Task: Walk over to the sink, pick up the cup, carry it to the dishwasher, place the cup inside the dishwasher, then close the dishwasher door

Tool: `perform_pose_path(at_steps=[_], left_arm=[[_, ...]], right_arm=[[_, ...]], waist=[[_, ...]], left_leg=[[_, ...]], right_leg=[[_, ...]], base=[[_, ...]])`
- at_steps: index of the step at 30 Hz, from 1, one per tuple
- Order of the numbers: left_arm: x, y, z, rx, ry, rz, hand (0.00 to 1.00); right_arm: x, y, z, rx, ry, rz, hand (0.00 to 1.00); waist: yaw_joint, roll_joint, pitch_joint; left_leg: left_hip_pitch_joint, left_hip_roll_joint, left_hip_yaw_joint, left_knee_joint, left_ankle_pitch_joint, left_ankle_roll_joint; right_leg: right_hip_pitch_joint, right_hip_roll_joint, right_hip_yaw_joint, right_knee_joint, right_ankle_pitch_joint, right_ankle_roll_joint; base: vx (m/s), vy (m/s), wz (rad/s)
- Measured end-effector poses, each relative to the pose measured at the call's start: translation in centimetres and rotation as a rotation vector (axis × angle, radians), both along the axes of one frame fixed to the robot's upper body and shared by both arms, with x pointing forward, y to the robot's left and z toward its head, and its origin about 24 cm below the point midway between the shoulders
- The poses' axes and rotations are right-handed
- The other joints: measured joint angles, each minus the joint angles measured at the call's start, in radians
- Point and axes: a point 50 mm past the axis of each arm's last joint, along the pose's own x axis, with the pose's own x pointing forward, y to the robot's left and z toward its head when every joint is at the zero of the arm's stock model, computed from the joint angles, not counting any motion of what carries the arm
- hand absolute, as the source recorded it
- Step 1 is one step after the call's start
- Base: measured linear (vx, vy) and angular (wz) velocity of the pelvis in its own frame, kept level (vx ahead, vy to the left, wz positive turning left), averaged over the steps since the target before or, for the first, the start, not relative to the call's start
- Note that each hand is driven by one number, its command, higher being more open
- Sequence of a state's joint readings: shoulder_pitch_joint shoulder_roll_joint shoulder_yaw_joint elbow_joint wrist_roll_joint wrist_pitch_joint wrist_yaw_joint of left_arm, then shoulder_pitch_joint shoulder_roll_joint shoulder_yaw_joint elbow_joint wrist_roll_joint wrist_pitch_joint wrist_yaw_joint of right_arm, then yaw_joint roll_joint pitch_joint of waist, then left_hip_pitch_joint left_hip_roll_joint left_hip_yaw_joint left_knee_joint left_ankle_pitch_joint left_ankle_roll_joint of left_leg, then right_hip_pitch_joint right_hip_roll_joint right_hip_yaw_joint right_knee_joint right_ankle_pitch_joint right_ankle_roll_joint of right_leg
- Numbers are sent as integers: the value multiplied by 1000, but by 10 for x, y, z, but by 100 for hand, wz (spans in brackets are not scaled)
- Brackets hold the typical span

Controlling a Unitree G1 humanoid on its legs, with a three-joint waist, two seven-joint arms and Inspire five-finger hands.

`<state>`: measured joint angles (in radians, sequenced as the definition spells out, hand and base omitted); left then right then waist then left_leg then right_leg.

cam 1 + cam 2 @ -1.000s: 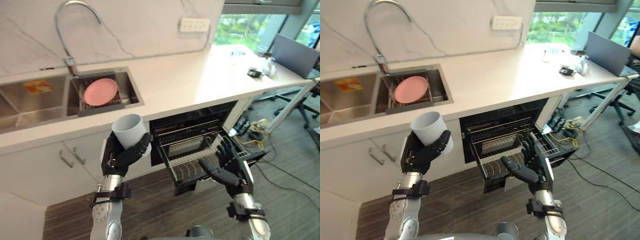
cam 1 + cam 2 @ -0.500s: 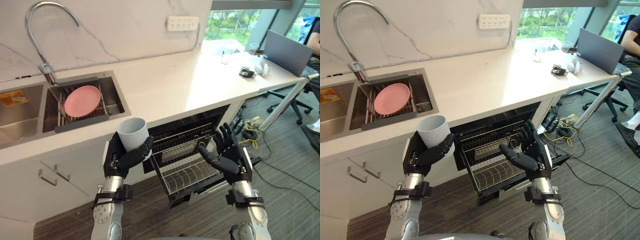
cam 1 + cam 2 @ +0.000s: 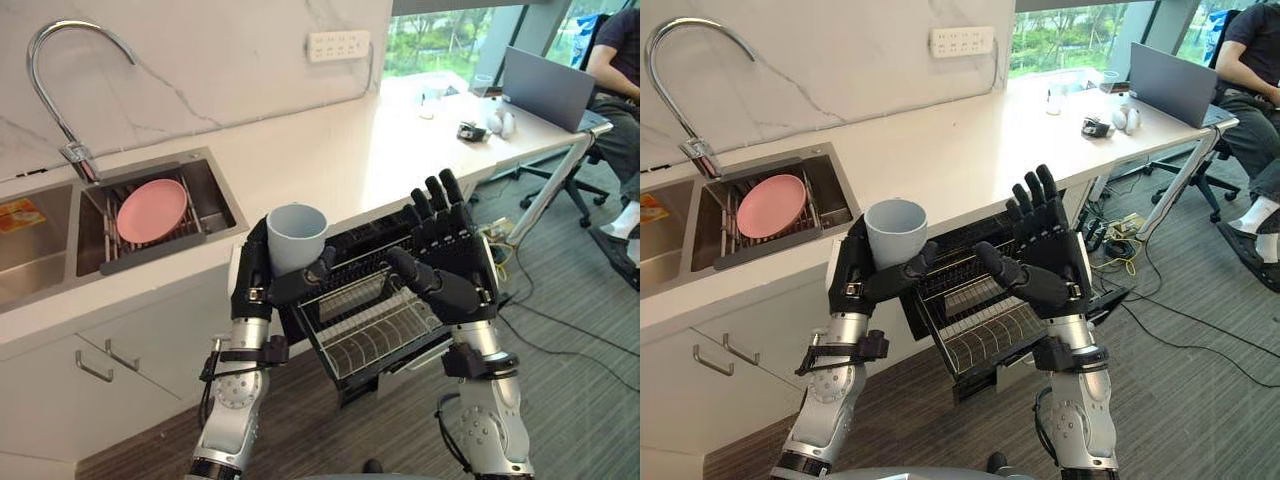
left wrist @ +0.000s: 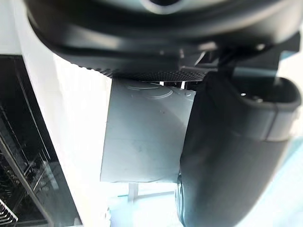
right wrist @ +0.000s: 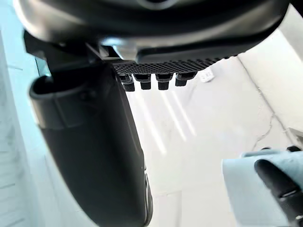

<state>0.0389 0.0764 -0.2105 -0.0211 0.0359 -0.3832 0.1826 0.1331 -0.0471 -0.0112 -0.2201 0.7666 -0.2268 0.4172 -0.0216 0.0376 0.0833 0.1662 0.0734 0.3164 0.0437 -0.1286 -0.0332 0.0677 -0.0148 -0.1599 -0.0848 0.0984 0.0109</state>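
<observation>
Gripping the cup (image 3: 296,232) upright in our left hand (image 3: 258,283), near the dishwasher rack (image 3: 375,325), our right hand (image 3: 455,262) beside it, fingers (image 3: 436,203) straight, empty.

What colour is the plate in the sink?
Pink: the round plate, clearest in the left eye view.

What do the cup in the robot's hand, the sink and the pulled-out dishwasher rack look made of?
Pale grey-blue cup in the left hand: matte, opaque, thick-walled; plastic or ceramic, hard to tell. Rectangular silver sink: brushed stainless steel, by its dull grey sheen. Pulled-out dishwasher rack: thin silvery metal wire in a grid.
</observation>
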Motion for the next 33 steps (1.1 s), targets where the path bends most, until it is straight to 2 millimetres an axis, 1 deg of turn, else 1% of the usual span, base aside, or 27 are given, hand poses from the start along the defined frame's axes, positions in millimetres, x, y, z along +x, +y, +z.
perform_pose_path(at_steps=[2,4,6,8,16,19,28,33], left_arm=[[5,-8,0,32,0,-24,0],[6,-12,0,52,-2,-40,0],[6,-16,0,61,-2,-58,0],[8,-20,-3,112,2,-90,0],[8,-24,-5,169,8,-137,0],[8,-27,-4,191,0,-160,0],[9,-28,2,235,-29,-218,0],[9,-26,2,256,-27,-237,0]], right_arm=[[1,3,1,12,-6,12,100],[2,8,2,9,-6,32,100],[2,13,1,-3,-2,48,100],[3,16,1,-37,6,46,100],[3,24,0,-167,32,59,100],[2,28,1,-221,30,74,100],[3,25,3,-316,34,75,100],[3,24,2,-330,49,83,100]], waist=[[-4,5,-3],[-6,6,-4],[-9,6,-4],[-13,6,-4],[-19,7,-12],[-18,15,-25],[-18,16,-30],[-18,16,-34]], left_leg=[[0,0,9,0,0,0],[-2,1,22,0,0,0],[-6,0,28,0,1,0],[-5,-1,29,1,1,0],[-16,-6,32,4,5,4],[-23,-6,32,8,6,4],[-35,-4,29,22,7,5],[-46,-2,23,32,7,5]], right_leg=[[-5,1,9,0,4,0],[-14,3,21,0,9,-1],[-20,4,27,0,13,-1],[-19,2,28,0,15,0],[-30,-1,33,-1,25,1],[-36,-2,33,-1,28,1],[-37,-4,29,-5,36,-2],[-42,-5,23,-6,38,-5]], base=[[-32,-9,-12],[-38,-11,-18],[-35,-10,-12],[-47,-9,-1],[-51,-10,-2],[-24,-9,0],[-57,-12,1],[-28,-7,3]])
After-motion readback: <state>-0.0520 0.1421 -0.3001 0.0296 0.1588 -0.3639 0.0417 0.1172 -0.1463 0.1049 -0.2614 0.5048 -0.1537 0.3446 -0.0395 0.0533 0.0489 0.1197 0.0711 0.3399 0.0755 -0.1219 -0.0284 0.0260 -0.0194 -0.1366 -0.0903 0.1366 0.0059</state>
